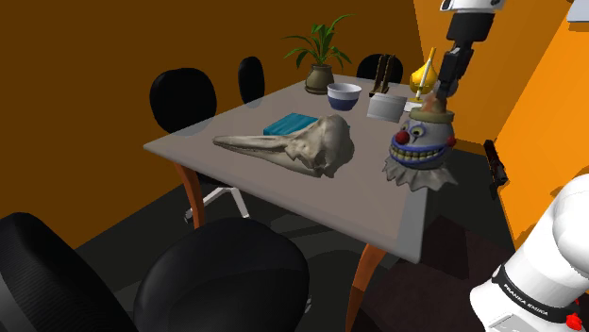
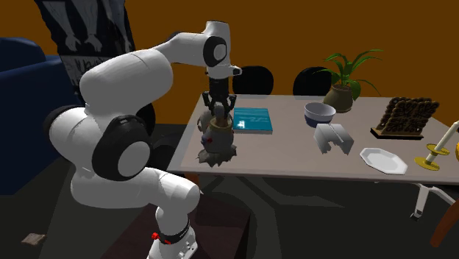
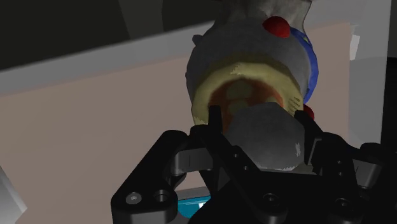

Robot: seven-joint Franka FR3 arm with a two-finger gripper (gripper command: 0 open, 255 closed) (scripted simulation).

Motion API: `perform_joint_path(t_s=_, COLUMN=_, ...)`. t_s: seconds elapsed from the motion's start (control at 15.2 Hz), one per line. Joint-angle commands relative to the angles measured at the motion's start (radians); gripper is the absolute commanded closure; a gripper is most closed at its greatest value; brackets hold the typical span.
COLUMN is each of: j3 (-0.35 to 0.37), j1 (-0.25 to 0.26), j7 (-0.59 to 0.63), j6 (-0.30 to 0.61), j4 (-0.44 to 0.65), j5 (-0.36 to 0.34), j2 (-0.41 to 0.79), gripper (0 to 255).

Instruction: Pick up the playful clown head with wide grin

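Observation:
The clown head stands near the table's edge closest to the stand, with a red nose, blue cheeks, a wide grin, a ragged grey collar and a small yellow-brimmed hat. My gripper comes down from above onto the hat. In the second exterior view the gripper sits on top of the clown head, whose collar seems to rest on the table. In the wrist view the two black fingers clasp the grey hat top between them, the gripper shut on the clown head.
A long-beaked bone skull lies mid-table beside a teal book. Farther back stand a bowl, a potted plant, a grey holder and a yellow candlestick. A white plate lies near one edge. Black chairs ring the table.

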Motion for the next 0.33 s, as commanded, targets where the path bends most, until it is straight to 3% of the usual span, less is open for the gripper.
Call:
perform_joint_path(t_s=0.0, j3=0.002, j1=0.001, j7=0.000, j6=-0.025, j4=0.037, j5=0.002, j2=0.010, gripper=255)
perform_joint_path(t_s=0.26, j3=0.003, j1=0.002, j7=-0.001, j6=-0.052, j4=0.074, j5=0.003, j2=0.020, gripper=255)
